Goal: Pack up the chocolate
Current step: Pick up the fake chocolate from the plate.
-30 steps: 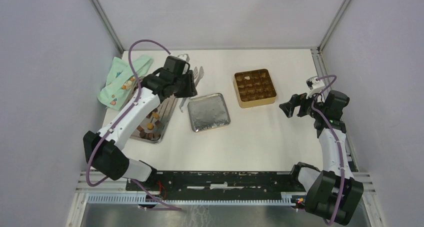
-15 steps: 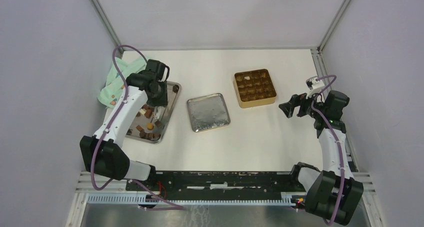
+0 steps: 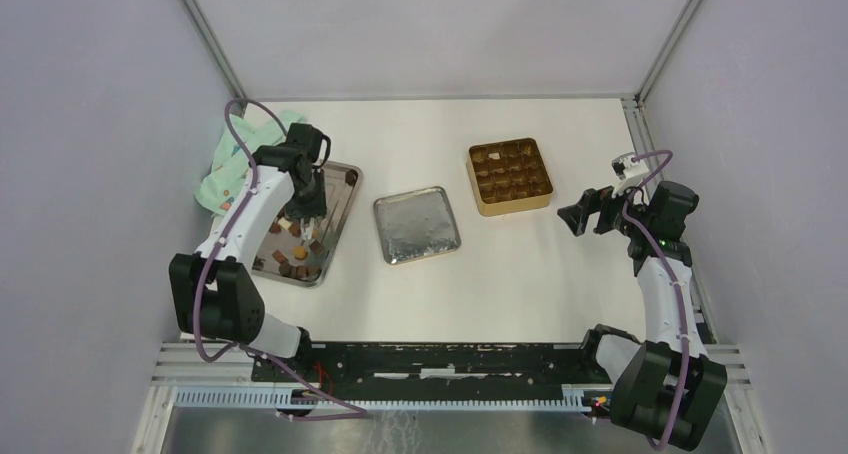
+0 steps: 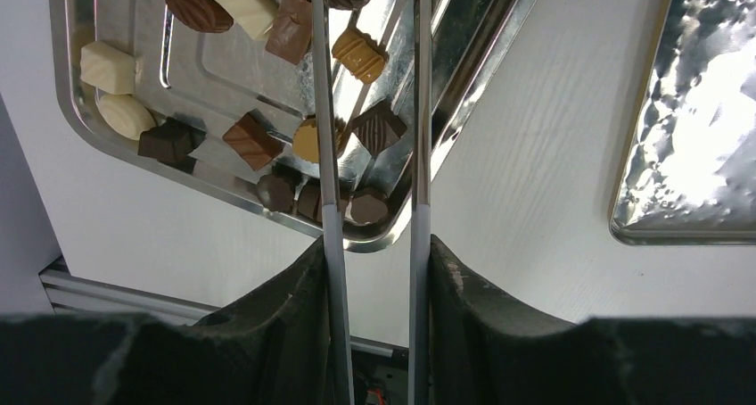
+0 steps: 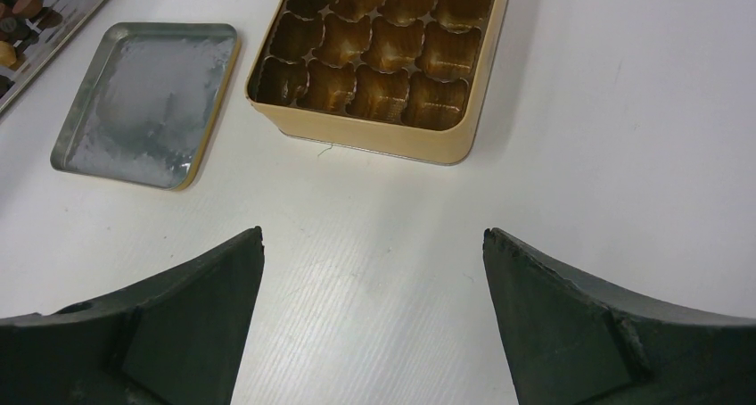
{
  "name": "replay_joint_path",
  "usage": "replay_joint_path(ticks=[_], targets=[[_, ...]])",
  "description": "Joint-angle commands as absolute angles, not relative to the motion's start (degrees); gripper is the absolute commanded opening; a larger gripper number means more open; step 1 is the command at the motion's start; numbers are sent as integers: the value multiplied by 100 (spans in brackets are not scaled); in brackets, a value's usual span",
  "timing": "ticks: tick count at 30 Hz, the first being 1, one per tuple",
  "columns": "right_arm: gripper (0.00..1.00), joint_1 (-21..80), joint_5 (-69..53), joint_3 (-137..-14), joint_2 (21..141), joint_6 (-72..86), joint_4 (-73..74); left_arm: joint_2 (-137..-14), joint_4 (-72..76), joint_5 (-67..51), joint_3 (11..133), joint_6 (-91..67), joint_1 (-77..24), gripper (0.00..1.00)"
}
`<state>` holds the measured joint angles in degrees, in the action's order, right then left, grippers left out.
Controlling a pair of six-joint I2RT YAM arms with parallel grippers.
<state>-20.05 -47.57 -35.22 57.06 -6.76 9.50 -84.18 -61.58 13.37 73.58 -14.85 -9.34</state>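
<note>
The left gripper (image 4: pixel 374 262) is clamped partway on long metal tweezers (image 4: pixel 325 155), whose arms reach ahead of it over the steel tray (image 4: pixel 205 66) of chocolates (image 4: pixel 252 140) (dark, brown, cream, caramel). The right gripper (image 5: pixel 374 271) gapes fully, empty; the gold tin (image 5: pixel 374 137) lies just ahead of it.

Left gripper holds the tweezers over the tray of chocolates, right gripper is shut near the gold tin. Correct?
No: the right gripper is open, jaws wide apart near the gold tin, as the right wrist view shows. The left gripper holds the tweezers over the tray of chocolates.
</note>
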Motion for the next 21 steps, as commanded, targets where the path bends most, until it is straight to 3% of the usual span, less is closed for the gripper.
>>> replay_joint_path(ticks=[1, 21], targets=[[98, -2041, -4843, -3562, 5679, -729, 746, -8487, -5973, 1279, 7333, -1014, -835, 46], [98, -2042, -4852, -3560, 5696, -738, 733, -8831, -5842, 1138, 7257, -1020, -618, 48]])
